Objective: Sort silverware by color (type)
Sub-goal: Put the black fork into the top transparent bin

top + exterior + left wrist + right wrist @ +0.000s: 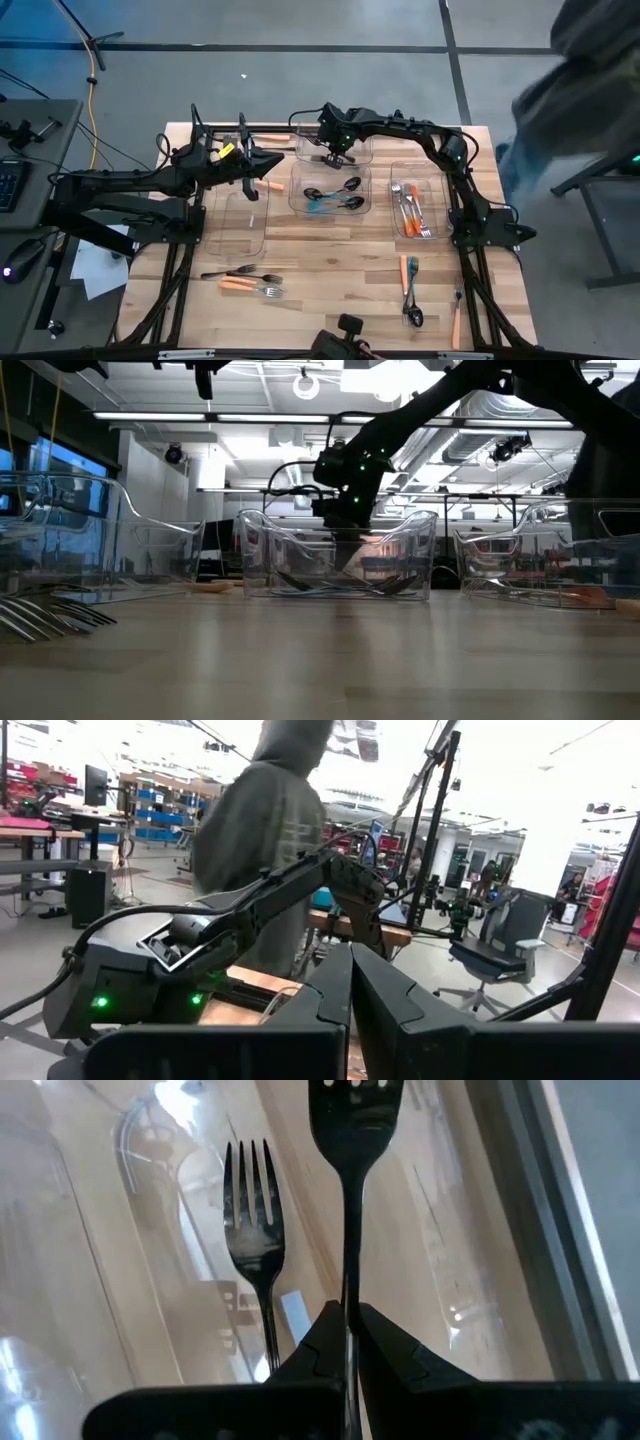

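I see the right gripper [350, 1315] pinching a black fork [352, 1140] above a bin [335, 143]; the left gripper [350, 982] is shut, empty; a person [262, 840] stands beyond.

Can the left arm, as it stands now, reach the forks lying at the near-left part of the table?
Probably yes. The left pincer is shut, empty and raised beside the left clear bin. The forks lie on open table nearer the front, with nothing over them, and the right pincer is busy far off.

In the right wrist view, the held black fork [352, 1140] is cut off at the tines by the frame edge. The second fork's [250, 1230] handle disappears behind the right hand [350, 1325].
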{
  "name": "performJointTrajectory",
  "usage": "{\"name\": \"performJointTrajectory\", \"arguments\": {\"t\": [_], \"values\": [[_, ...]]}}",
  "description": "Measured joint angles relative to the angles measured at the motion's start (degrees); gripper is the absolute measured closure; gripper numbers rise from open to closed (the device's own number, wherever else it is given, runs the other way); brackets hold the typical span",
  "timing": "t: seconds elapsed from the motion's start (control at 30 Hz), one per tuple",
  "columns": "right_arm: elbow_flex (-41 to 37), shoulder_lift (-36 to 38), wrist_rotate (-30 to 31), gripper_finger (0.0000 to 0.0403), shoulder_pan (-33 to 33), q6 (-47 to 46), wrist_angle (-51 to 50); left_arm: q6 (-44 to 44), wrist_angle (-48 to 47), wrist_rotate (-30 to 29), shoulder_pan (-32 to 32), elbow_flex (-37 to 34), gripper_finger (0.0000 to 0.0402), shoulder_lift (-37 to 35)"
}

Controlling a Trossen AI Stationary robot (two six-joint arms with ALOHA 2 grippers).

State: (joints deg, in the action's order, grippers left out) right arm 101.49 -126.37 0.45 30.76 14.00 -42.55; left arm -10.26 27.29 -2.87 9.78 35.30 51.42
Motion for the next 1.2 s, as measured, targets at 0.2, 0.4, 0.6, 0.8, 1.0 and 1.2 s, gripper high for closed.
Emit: {"name": "performJointTrajectory", "arguments": {"t": [0.2, 0.4, 0.6, 0.8, 1.0, 1.2], "values": [[0.0, 0.0, 0.0, 0.0403, 0.0, -0.5, -0.2, 0.0, 0.0, -0.6, 0.0, 0.0, 0.0401, 0.0], [0.0, 0.0, 0.0, 0.0403, 0.0, -3.4, -0.2, 0.0, 0.0, -1.8, 0.0, 0.0, 0.0401, 0.0], [-0.1, -1.1, 0.0, 0.0401, -0.1, -4.7, 0.0, -0.1, -0.1, -3.4, 0.0, 0.0, 0.0401, 0.0], [-0.1, -1.1, 0.2, 0.0386, -0.1, -10.1, 1.0, -0.1, -0.3, -3.4, 0.0, 0.0, 0.0401, 0.0], [-0.1, -1.1, 0.2, 0.0378, -0.1, -13.6, 1.3, -0.1, -0.4, -3.4, 0.0, 0.0, 0.0401, 0.0], [-0.1, -1.1, 0.0, 0.0375, -0.1, -13.7, 1.3, 0.0, -0.4, -3.7, 0.0, 0.0, 0.0401, 0.0]]}}
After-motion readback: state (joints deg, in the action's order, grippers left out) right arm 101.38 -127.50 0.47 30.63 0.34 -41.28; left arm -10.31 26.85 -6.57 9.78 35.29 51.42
